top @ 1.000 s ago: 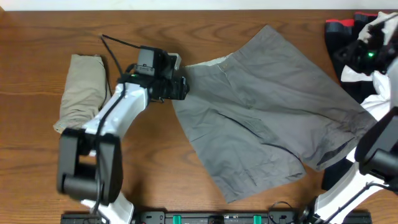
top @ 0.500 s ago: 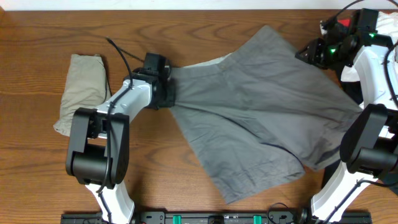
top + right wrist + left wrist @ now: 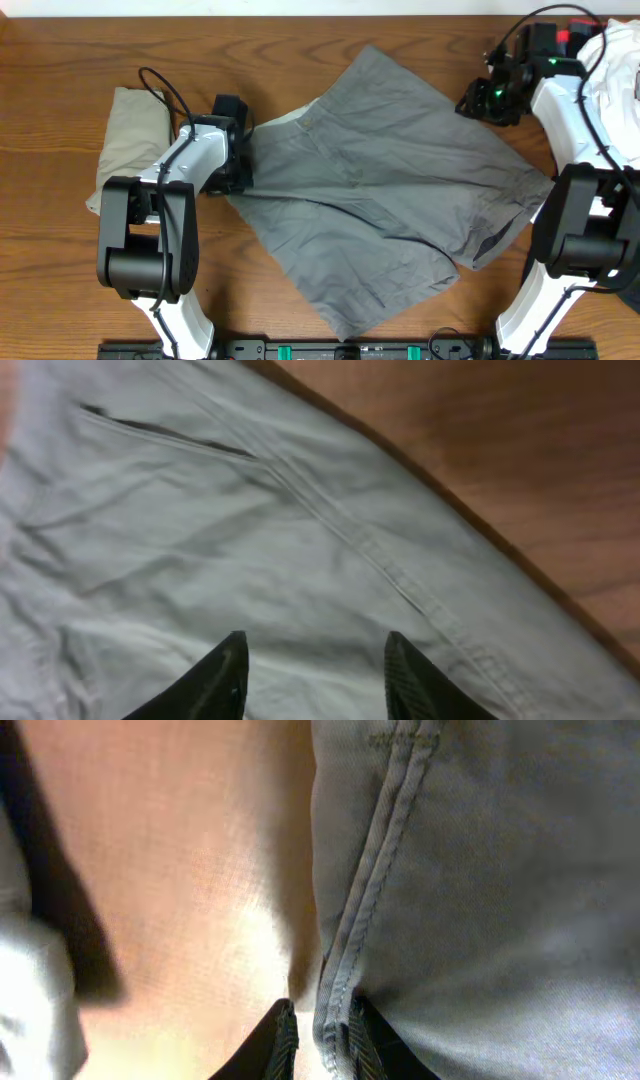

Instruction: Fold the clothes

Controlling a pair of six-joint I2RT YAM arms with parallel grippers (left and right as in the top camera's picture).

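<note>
Grey shorts [image 3: 370,190], edge in left hand [image 3: 325,1032], on wooden table [image 3: 60,50]

Grey shorts [image 3: 380,190]: plain mid grey, no print, paler strip at the waistband. Khaki shorts [image 3: 130,140]: plain light beige. Counter [image 3: 60,260]: reddish-brown wood grain. Left arm [image 3: 190,165] and right arm [image 3: 575,100]: white with black joints, and a green light on the right one. Clothes pile [image 3: 620,45]: white, some red.

Left wrist view: fingers [image 3: 280,1050] are cut off at the bottom edge, with only the tips showing, pinched on the grey shorts [image 3: 480,900] seam. Overhead: left gripper [image 3: 238,166] jaws are hidden under its own body. The white pile [image 3: 625,60] is cropped by the right edge.
</note>
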